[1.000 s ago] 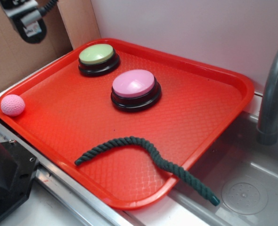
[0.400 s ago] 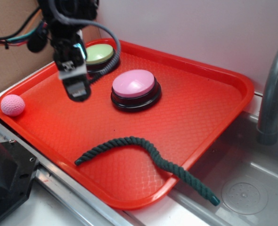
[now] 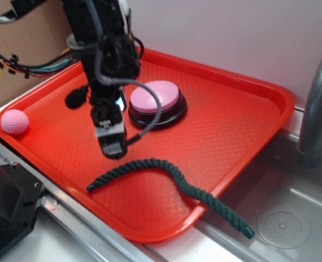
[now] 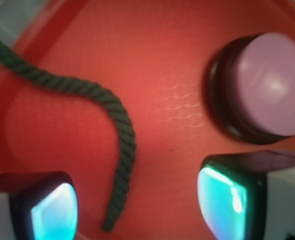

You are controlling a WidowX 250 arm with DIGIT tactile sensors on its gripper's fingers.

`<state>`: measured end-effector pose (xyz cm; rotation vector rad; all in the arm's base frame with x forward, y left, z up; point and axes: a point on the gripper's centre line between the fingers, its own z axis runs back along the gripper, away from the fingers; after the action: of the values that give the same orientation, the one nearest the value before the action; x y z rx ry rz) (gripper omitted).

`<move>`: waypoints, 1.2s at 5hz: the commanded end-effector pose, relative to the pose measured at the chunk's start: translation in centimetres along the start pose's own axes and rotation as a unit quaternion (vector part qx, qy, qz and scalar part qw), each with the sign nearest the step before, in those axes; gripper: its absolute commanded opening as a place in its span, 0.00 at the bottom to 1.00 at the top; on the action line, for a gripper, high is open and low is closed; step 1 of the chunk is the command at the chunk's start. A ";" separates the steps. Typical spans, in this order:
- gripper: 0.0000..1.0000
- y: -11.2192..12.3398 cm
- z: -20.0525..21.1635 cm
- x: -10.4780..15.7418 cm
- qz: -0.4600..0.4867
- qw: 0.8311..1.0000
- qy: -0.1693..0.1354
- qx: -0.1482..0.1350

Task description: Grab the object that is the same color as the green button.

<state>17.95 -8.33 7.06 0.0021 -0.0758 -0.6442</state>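
The object, a long dark green twisted rope (image 3: 172, 170), lies wavy across the front of the red tray (image 3: 248, 87). Its right end hangs over the tray's rim toward the sink. My gripper (image 3: 112, 147) hovers open just above and behind the rope's left end, pointing down. In the wrist view the rope (image 4: 122, 130) curves down between my two wide-apart fingers, its end near the left one, with nothing held in the gripper (image 4: 137, 210). The green button is hidden behind my arm.
A pink-topped button (image 3: 155, 98) on a black base sits right beside my arm, also seen as the pink button (image 4: 270, 85). A small pink ball (image 3: 15, 121) rests at the tray's left corner. A grey faucet (image 3: 316, 109) and metal sink (image 3: 292, 218) lie to the right.
My arm has swept in from the upper left, forward and down across the tray, and now hangs over the rope's left end, covering the green button. The rope has not moved.
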 end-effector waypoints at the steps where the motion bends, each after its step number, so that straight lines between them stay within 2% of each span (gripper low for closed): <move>1: 1.00 0.0 -3.4 -0.2 0.025 0.999 0.019 0.022; 3: 1.00 -0.9 -5.2 0.2 0.007 1.000 0.020 0.013; 4: 0.00 -1.0 -5.5 0.1 -0.007 0.999 0.034 0.001; 5: 0.00 -0.9 -5.7 0.0 0.004 1.000 0.021 -0.003; 6: 0.00 -0.7 -5.8 -0.1 0.013 1.000 0.020 -0.005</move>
<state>18.04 -8.74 1.11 0.0105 -0.0207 -0.6119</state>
